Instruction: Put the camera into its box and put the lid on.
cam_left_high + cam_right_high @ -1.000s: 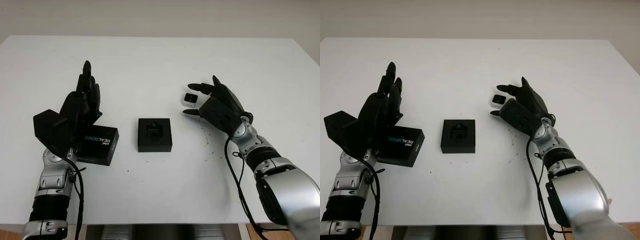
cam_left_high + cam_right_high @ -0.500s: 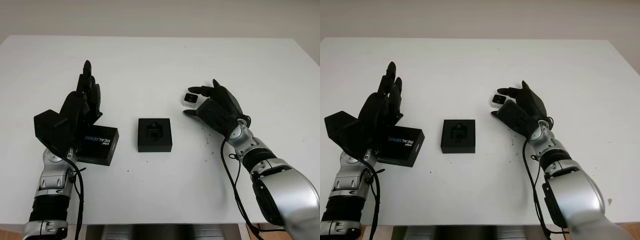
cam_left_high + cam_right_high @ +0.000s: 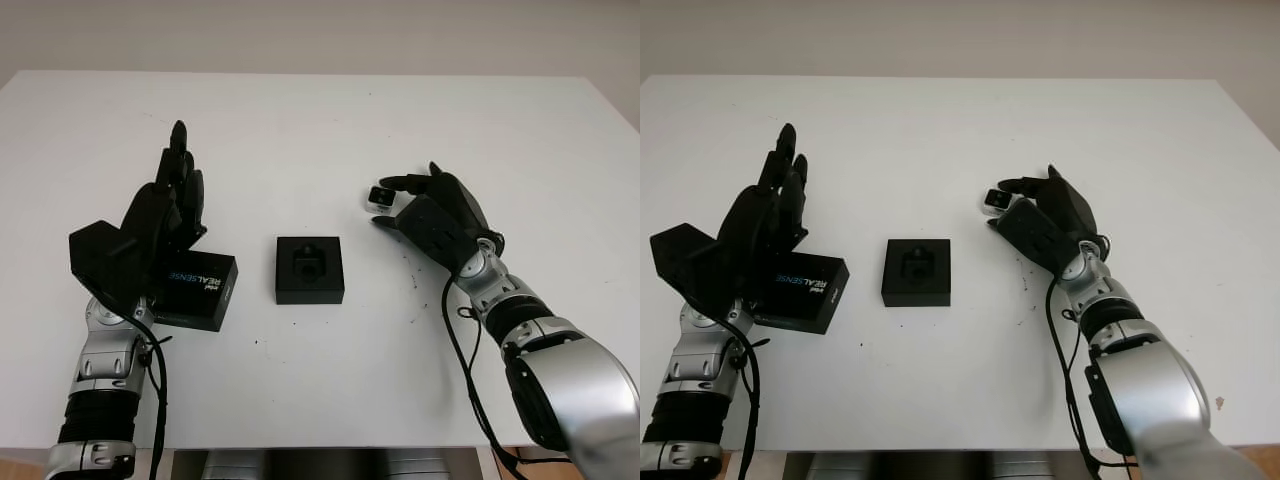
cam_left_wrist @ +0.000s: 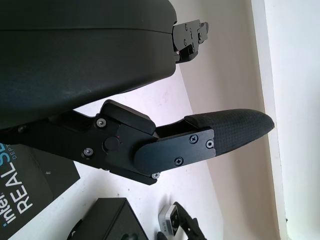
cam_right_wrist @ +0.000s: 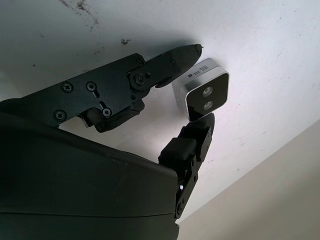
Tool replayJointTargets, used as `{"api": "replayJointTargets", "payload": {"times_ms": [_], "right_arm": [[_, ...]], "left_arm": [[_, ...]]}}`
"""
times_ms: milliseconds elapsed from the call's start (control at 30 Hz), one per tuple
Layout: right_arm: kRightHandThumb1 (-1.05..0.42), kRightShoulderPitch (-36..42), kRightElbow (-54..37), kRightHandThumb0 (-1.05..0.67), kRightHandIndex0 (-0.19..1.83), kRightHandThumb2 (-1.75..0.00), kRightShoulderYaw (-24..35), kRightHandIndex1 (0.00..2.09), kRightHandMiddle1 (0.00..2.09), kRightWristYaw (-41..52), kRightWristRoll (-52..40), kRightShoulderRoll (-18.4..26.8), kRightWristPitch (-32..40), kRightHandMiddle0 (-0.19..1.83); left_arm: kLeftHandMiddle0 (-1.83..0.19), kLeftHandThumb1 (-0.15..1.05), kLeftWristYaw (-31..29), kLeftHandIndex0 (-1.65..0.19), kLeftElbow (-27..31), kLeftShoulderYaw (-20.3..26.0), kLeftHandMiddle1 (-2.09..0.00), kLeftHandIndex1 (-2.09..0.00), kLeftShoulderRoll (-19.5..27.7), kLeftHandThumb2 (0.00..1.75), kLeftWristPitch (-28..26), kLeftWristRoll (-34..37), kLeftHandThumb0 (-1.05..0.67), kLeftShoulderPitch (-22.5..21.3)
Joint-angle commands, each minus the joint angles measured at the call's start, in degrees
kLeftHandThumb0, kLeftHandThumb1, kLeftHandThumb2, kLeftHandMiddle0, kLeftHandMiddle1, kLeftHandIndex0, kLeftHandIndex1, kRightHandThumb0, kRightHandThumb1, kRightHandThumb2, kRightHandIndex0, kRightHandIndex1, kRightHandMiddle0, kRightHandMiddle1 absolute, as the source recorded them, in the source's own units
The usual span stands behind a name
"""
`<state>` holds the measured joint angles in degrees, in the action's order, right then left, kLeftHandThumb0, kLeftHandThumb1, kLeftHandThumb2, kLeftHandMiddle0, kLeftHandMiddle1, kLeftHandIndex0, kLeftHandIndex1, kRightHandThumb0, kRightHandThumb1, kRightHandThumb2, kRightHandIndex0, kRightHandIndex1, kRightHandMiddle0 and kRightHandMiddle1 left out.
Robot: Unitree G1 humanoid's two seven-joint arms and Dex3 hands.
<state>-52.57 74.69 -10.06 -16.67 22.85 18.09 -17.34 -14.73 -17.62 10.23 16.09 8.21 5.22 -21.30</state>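
**Camera between my right hand's open fingers, box off to its left**

Head views: my right hand (image 3: 425,210) is closing around the small silver camera (image 3: 379,196), fingertips on either side, over the table (image 3: 330,110) right of centre. The open black box (image 3: 309,269) sits at the table's middle, so the carry runs leftward and toward the near edge. The lid (image 3: 197,290), printed REALSENSE, lies toward the left edge, beside my left hand (image 3: 165,215), which is open and holds nothing.

Left wrist view: the lid's lettering and the box's corner (image 4: 107,220) show past the hand's shell.

Right wrist view: two fingers (image 5: 192,137) bracket the camera (image 5: 202,90), lens face outward. I judge the right hand far nearer the box's cavity.
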Motion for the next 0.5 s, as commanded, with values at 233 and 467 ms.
{"api": "replayJointTargets", "payload": {"times_ms": [233,467], "right_arm": [[-0.87,0.75,0.73,-0.37,0.11,-0.06,0.07,0.08,0.23,-1.81,0.11,0.15,0.14,0.79],[-0.90,1.01,1.09,-0.34,0.18,-0.06,-0.85,0.07,0.50,-3.73,1.15,-0.46,0.78,0.77]], "left_arm": [[0.19,1.05,-0.53,0.19,0.95,-0.04,0.00,0.00,1.32,0.70,-0.17,0.16,-0.88,0.79],[0.19,1.05,-0.09,0.19,1.38,-0.01,0.00,0.00,1.35,0.69,-0.03,0.16,-0.88,1.19]]}}
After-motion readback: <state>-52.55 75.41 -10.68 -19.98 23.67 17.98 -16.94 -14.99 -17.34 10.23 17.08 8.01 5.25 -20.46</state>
